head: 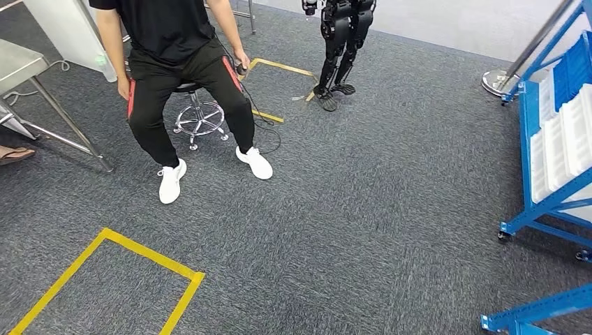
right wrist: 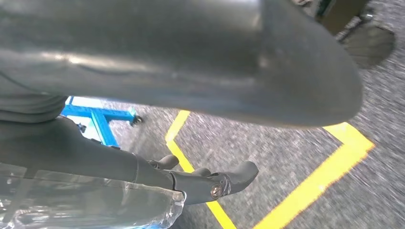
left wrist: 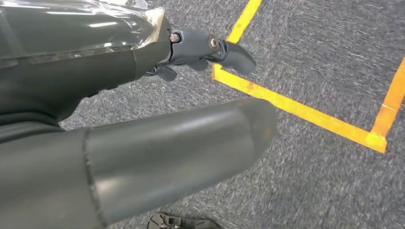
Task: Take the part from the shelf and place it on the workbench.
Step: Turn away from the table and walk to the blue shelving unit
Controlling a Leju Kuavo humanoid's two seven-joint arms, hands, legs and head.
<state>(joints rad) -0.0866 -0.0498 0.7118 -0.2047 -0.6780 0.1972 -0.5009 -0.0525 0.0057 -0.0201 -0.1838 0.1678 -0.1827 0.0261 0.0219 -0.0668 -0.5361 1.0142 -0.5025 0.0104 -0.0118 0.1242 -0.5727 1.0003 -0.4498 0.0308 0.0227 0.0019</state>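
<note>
**Status.** The left hand (left wrist: 203, 47) hung beside the body over the carpet. Its thumb and dark fingers (left wrist: 236, 55) stood apart with nothing between them. The right hand (right wrist: 210, 183) hung the same way, fingers spread and empty. A clear film lay against each wrist cover; I could not tell what it was.

**Location of the part.** I judged the part to be on the blue shelf (head: 551, 146) at the right edge of the head view, among its white bins (head: 569, 129). No single part could be made out at that range. The metal table (head: 21, 66) at the far left was, in my judgement, the workbench. Shelf and table stood well apart.

**Hazards.**
1. Collision with the person (head: 174, 63) seated on the stool (head: 199, 115). Their legs extended into the floor between shelf and table, so a direct carry would pass near their feet.
2. Snagging. A dark cable (head: 269, 129) lay on the carpet beside the stool and could catch a foot.
3. Contact with the shelf frame. Its base rails reached out onto the floor, and a close approach could strike them.
4. The second robot (head: 342, 42) stood beyond the stool, which narrowed any detour.
5. Wrong bin. The bins looked alike, so a blind reach could take the wrong item.
</note>
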